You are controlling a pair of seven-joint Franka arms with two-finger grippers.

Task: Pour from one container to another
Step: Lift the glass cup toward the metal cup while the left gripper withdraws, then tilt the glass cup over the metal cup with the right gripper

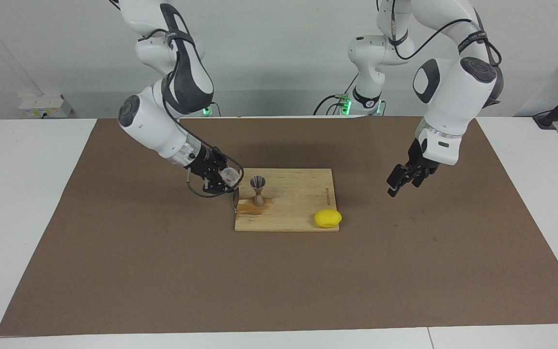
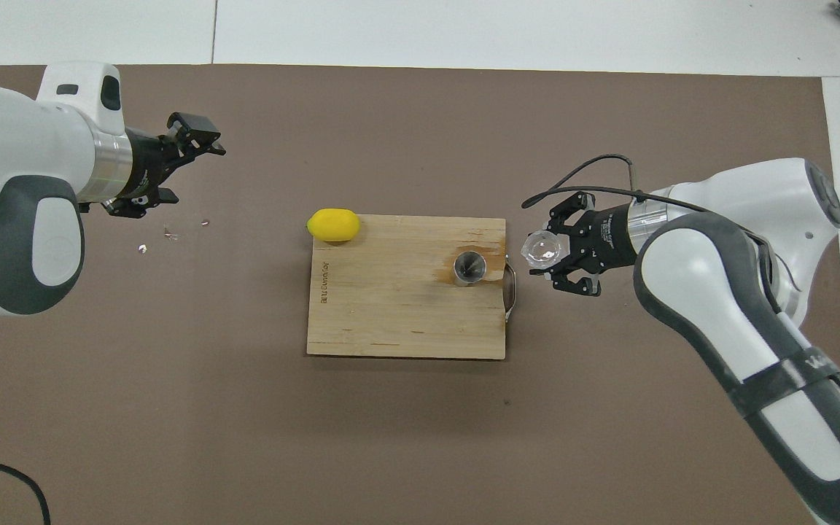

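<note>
One gap left: right tool (image 1: 224,178), clamped on the glass (image 1: 231,175), hangs just beside the jigger (image 1: 258,191) upright on the board (image 1: 303,206), toward right arm's end. Left tool (image 1: 405,178) open, idle, well apart from jigger.

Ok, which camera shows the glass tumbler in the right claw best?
The overhead view: the glass tumbler shows nearly whole, its round mouth clear of the right claw, beside the cutting board. In the facing view the tumbler is a small pale patch, half hidden by the fingers.
</note>
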